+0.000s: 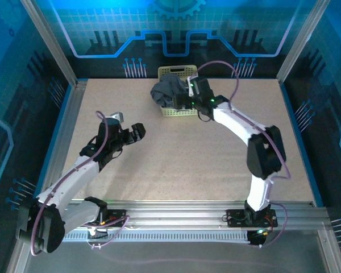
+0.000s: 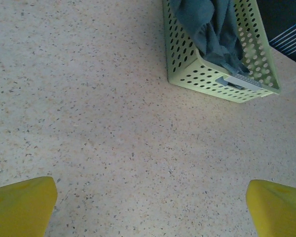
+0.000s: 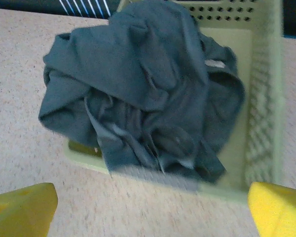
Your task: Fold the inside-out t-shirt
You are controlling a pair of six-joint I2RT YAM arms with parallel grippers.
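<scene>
The t-shirt [image 3: 138,98] lay heaped in the basket [image 3: 264,98], filling the part to the left of the right gripper [image 3: 149,211] and hanging out over the basket's left wall and the wall nearest that gripper. The gripper hung just before that near wall, the heap straight ahead of it. The left gripper [image 2: 150,207] hung over the table [image 2: 89,123], with the basket standing on the table well ahead of it and to its right.

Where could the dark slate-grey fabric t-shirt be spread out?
Bare speckled tabletop runs from the pale yellow-green perforated plastic basket to the arm bases, right of the left gripper. Crowded: far centre, where the t-shirt overflows the basket in front of the right gripper.
</scene>
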